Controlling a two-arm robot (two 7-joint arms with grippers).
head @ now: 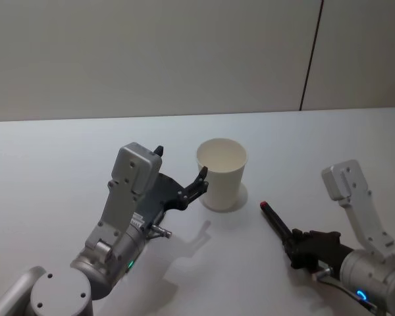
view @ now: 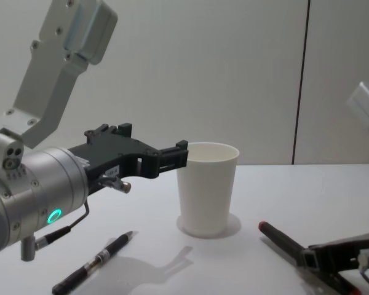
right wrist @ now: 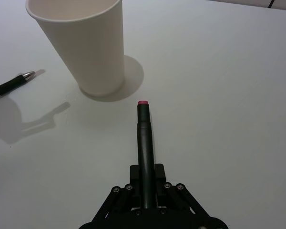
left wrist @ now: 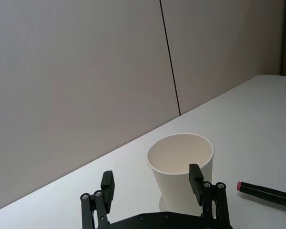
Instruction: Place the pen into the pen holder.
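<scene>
- The carrying step was judged to be in hand: the pen [head: 275,219], dark with a red end, was found clamped between the jaws of the right gripper [head: 299,245], low over the table [head: 52,171], at about 4 o'clock from the paper cup [head: 222,178] in the head view.
- The red end was pointed towards the cup's base and stood apart from it.
- The left gripper [head: 180,166] was seen at about 9 o'clock from the cup with its jaws spread apart, one of them close against the cup wall near the rim.
- The next move was judged to call for the pen to be raised above the rim, tipped towards upright, brought over the cup's mouth and released.
- A ballpoint pen [view: 95,261] was noted lying loose at about 7 o'clock from the cup in the chest view.
- Contact between the left jaw and the cup could not be confirmed.
- It could not be established whether the pen was resting on the table or held clear of it.
</scene>
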